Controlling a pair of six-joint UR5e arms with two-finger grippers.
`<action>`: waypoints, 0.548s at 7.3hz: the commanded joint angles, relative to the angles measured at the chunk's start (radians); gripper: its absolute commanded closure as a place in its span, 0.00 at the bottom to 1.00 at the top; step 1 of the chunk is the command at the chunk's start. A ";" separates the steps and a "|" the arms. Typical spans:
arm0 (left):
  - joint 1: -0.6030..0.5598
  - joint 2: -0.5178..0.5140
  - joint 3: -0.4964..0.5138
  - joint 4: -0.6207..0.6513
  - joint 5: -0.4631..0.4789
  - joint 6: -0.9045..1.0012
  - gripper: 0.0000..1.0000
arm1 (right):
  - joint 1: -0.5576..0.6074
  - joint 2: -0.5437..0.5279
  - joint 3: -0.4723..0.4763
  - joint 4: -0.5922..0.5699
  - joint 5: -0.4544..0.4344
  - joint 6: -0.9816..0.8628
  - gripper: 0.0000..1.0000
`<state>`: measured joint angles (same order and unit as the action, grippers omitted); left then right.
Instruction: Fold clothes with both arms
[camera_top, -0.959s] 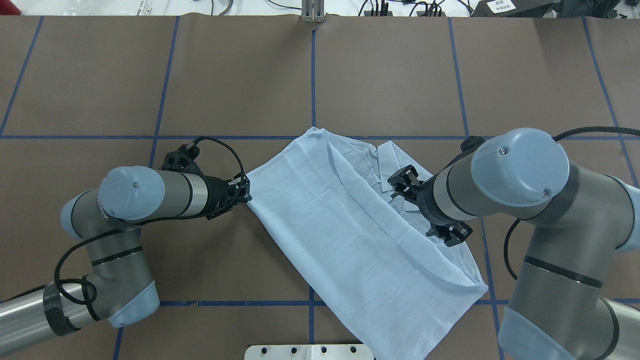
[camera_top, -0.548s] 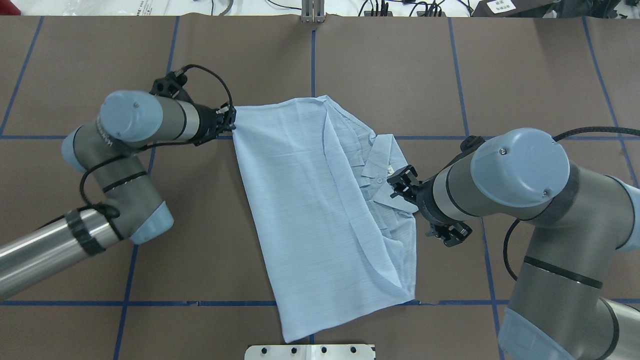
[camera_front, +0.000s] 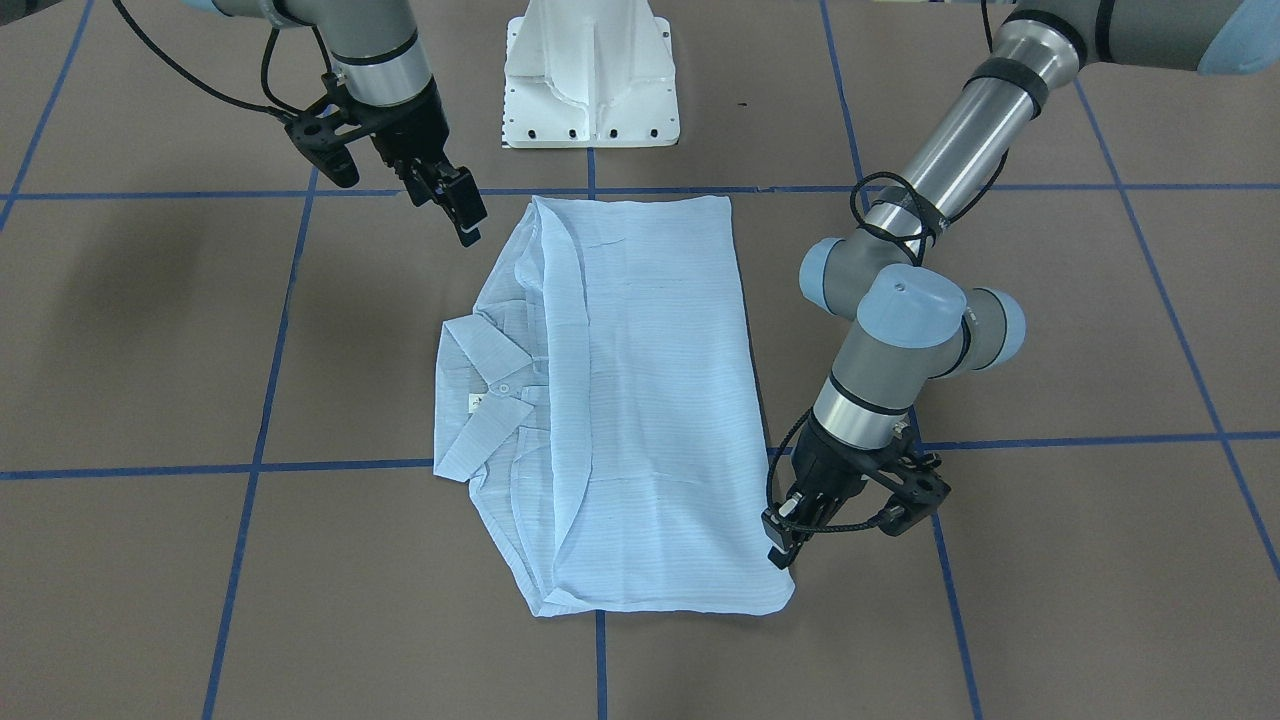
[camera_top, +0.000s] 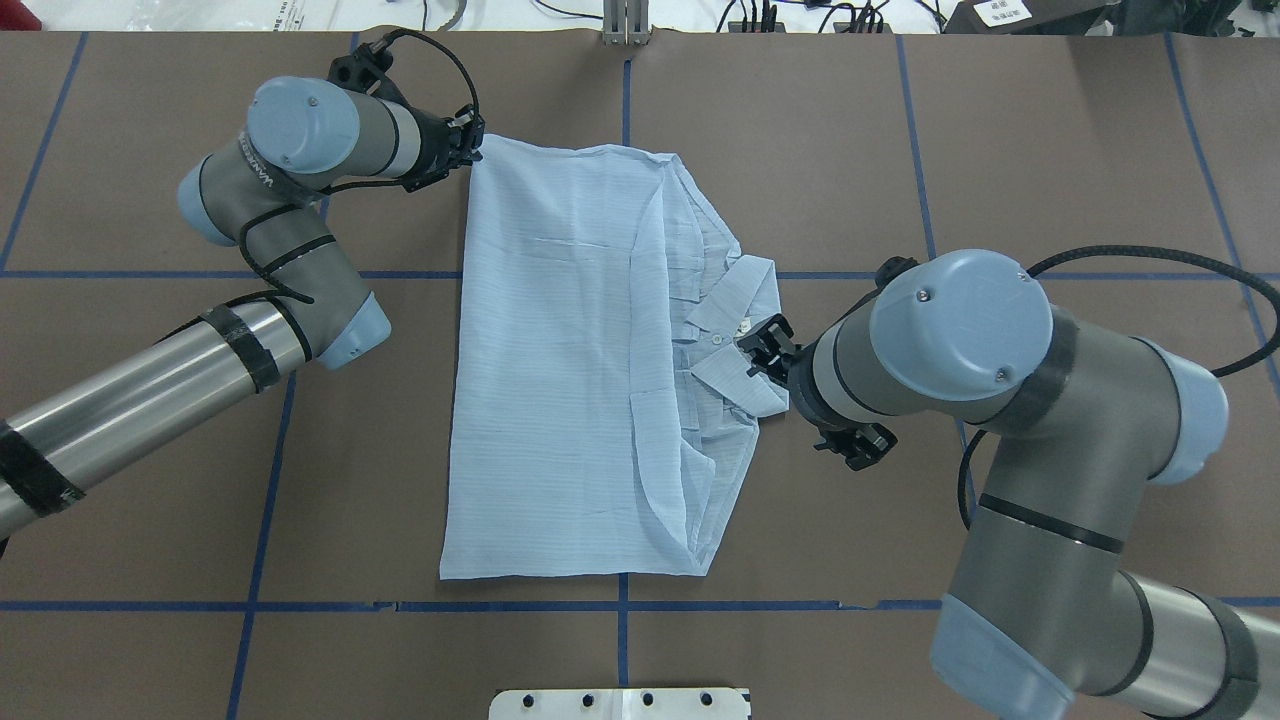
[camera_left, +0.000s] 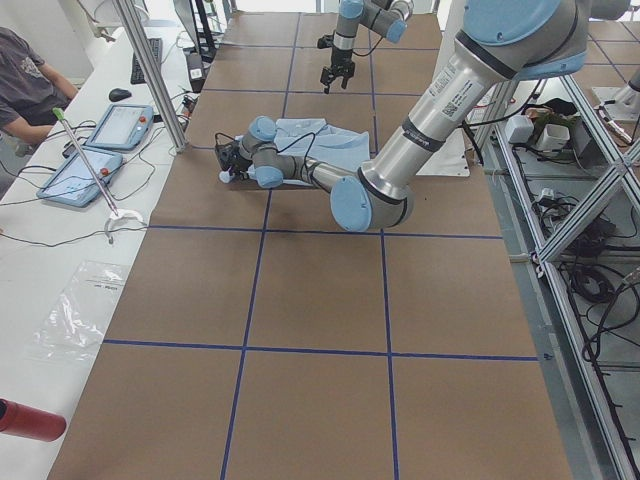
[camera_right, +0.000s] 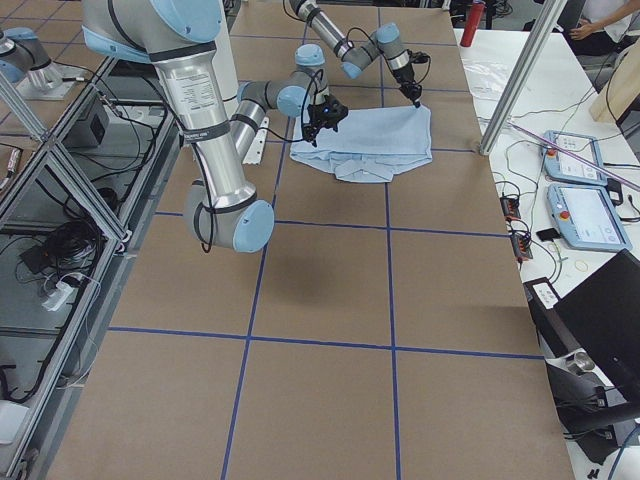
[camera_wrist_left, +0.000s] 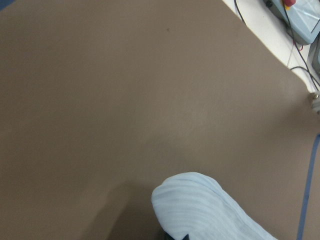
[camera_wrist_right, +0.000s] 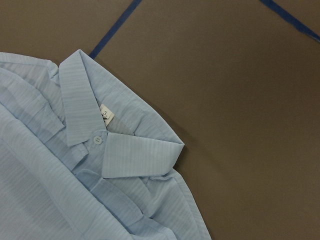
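Note:
The pale-blue striped shirt (camera_top: 560, 370) lies flat in the middle of the table, folded lengthwise, with its sleeves tucked under the top layer. Its collar (camera_top: 740, 300) points toward my right arm. The right wrist view shows that collar (camera_wrist_right: 100, 145), a white button and the neck label close up. My left gripper (camera_top: 474, 148) is shut on the shirt's far left corner, low at the table (camera_front: 783, 540). A bunch of the cloth (camera_wrist_left: 200, 205) fills the bottom of the left wrist view. My right gripper (camera_top: 760, 350) hovers above the collar edge, open and holding nothing, raised off the cloth (camera_front: 462, 215).
The white pedestal base (camera_front: 590, 80) stands at the near table edge, just behind the shirt's hem. Blue tape lines (camera_top: 625, 605) grid the brown tabletop. A seated person (camera_left: 25, 90) and tablets (camera_left: 100, 125) are beside the far edge.
My left gripper has dragged the shirt corner away from the robot, swinging the shirt from a diagonal to lie square. My right gripper has shifted slightly left, above the collar.

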<state>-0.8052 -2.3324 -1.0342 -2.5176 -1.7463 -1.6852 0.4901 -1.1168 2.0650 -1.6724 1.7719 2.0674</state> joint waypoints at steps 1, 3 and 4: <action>-0.041 0.084 -0.112 0.000 -0.164 0.067 0.00 | -0.036 0.079 -0.075 -0.001 -0.022 -0.102 0.00; -0.084 0.186 -0.254 0.005 -0.229 0.073 0.00 | -0.115 0.081 -0.103 -0.004 -0.054 -0.361 0.00; -0.141 0.202 -0.270 0.020 -0.298 0.073 0.00 | -0.148 0.104 -0.135 -0.010 -0.089 -0.486 0.00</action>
<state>-0.8953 -2.1631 -1.2648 -2.5100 -1.9770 -1.6142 0.3839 -1.0319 1.9628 -1.6775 1.7188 1.7369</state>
